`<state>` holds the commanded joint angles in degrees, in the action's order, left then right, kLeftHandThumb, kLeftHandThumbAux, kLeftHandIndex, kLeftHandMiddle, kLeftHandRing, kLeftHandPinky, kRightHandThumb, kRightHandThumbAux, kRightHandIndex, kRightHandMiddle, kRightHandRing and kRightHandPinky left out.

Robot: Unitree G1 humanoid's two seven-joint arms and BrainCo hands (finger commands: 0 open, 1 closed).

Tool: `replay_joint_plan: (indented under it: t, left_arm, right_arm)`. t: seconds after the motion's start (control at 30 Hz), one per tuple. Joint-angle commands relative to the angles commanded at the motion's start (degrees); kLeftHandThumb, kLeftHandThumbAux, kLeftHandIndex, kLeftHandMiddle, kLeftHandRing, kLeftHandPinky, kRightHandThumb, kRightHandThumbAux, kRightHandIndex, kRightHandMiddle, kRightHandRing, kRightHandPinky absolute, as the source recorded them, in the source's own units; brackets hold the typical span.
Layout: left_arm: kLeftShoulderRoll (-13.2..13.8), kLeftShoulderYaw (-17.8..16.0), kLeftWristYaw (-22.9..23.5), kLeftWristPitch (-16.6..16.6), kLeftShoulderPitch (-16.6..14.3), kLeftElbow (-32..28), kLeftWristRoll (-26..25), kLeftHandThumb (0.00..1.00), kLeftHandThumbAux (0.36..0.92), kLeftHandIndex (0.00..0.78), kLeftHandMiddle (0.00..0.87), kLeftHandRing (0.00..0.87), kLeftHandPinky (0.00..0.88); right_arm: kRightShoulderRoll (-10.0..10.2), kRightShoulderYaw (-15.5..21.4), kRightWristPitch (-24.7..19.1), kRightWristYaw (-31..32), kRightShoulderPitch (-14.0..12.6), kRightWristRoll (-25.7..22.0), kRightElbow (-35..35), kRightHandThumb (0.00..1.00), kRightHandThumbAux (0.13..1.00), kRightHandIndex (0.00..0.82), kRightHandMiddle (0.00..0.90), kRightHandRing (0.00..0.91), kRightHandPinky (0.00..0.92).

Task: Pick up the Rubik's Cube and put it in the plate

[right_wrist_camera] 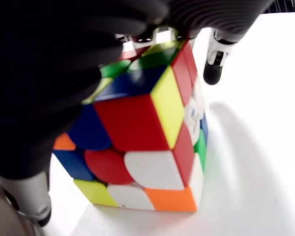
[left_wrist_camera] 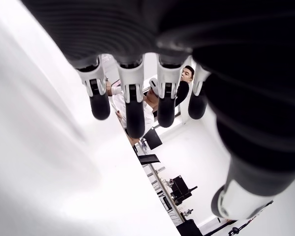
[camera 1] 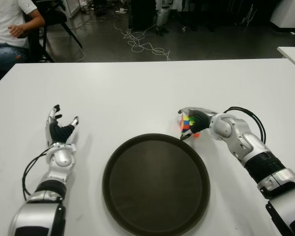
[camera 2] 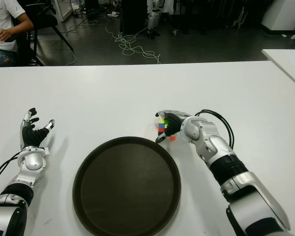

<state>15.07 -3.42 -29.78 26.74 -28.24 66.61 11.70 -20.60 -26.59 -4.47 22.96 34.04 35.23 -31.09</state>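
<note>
The Rubik's Cube point(camera 1: 186, 125) stands on the white table point(camera 1: 137, 88), just past the far right rim of the round dark plate point(camera 1: 157, 189). My right hand point(camera 1: 194, 122) is curled around it from the right. In the right wrist view the palm and thumb press against the cube point(right_wrist_camera: 147, 142), whose base seems to touch the table, while one fingertip point(right_wrist_camera: 214, 71) stands clear of it. My left hand point(camera 1: 62, 129) shows on the table to the left of the plate, its fingers point(left_wrist_camera: 132, 105) spread and holding nothing.
A person point(camera 1: 10, 29) sits beyond the table's far left corner. Cables point(camera 1: 142, 44) lie on the floor behind the table. The corner of another white table point(camera 1: 292, 51) shows at the right edge.
</note>
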Motion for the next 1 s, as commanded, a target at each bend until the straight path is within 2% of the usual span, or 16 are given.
replay_joint_plan:
  t: [0.2,0.3,0.47,0.63,0.87,1.0]
  left_arm:
    - [-0.2,-0.3,0.3,0.1,0.0,0.0,-0.5,0.016,0.715,0.116,0.153,0.163,0.168]
    - [-0.2,-0.4,0.4,0.3,0.1,0.0,-0.7,0.005,0.721,0.115,0.142,0.143,0.119]
    - [-0.2,-0.3,0.2,0.5,0.1,-0.1,-0.5,0.000,0.740,0.113,0.132,0.126,0.096]
    - [-0.1,-0.3,0.4,0.7,0.1,-0.1,-0.5,0.040,0.725,0.121,0.141,0.137,0.129]
    - [0.1,-0.1,0.0,1.0,0.1,0.1,-0.2,0.060,0.731,0.129,0.166,0.173,0.195]
    - [0.1,-0.2,0.0,0.9,0.1,0.2,-0.2,0.047,0.723,0.113,0.162,0.173,0.193]
  right_arm:
    - [-0.1,0.0,0.6,-0.6,-0.1,-0.1,0.0,0.000,0.653,0.009,0.056,0.027,0.000]
    - [-0.1,-0.1,0.9,-0.9,0.0,0.2,-0.3,0.000,0.670,0.011,0.058,0.030,0.000]
    - [0.1,0.2,1.2,-1.7,0.0,-0.1,-0.9,0.000,0.676,0.016,0.058,0.031,0.000]
    - [0.0,0.3,1.4,-2.1,-0.1,-0.3,-0.9,0.000,0.697,0.010,0.051,0.025,0.000]
    - [-0.2,0.0,1.8,-2.0,0.2,0.0,-1.6,0.000,0.715,0.014,0.057,0.025,0.000]
    - [-0.8,0.0,3.9,-3.2,0.4,0.3,-2.1,0.000,0.729,0.026,0.079,0.044,0.000]
